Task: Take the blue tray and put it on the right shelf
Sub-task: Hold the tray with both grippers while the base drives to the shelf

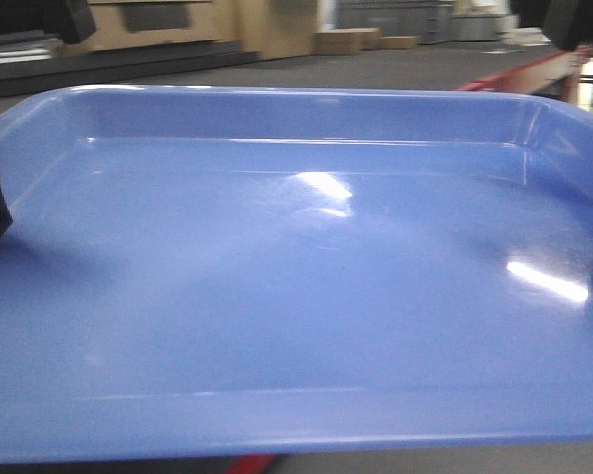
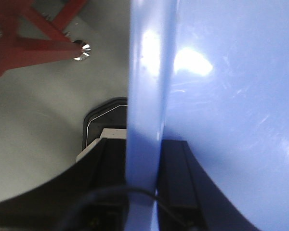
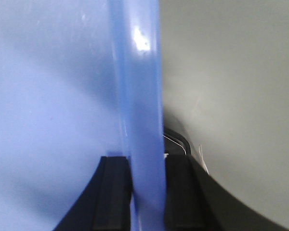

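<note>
Tray: I see the blue tray (image 1: 296, 247) held aloft between both pincers.
Left gripper (image 2: 143, 163): clamped on its rim.
Right gripper (image 3: 145, 173): clamped on the opposite rim.
Surface: grey floor (image 2: 38, 134) and a red frame (image 2: 29, 43) below.
Room: cardboard boxes (image 1: 348, 39) far back.

The blue tray (image 1: 296, 247) is seen as smooth, glossy plastic, marked by bright highlights and fine scratches. The fingers (image 2: 176, 168) of the left pincer (image 2: 143, 147) and the right pincer (image 3: 145, 162) are finished in matt black. A red-painted frame (image 2: 33, 48) is fitted with a shiny metal bolt (image 2: 81, 46).
</note>
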Controlling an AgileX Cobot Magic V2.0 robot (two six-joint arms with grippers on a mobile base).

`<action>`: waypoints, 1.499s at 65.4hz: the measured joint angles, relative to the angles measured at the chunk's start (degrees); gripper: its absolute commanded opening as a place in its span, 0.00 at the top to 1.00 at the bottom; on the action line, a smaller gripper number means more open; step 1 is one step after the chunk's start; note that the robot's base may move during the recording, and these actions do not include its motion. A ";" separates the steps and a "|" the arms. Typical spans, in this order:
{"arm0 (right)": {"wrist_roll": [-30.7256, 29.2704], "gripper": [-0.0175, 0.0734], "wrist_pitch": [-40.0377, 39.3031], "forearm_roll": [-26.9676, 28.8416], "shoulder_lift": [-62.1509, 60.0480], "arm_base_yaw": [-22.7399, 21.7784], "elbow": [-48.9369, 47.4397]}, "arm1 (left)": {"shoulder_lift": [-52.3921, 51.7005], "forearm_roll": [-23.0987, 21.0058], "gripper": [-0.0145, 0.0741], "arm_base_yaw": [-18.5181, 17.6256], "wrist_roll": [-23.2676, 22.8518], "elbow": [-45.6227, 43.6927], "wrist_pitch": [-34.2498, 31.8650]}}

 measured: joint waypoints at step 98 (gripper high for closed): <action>0.00 0.57 0.24 0.00 0.00 0.00 0.00 | 0.00 -0.12 0.83 0.00 0.00 0.00 0.11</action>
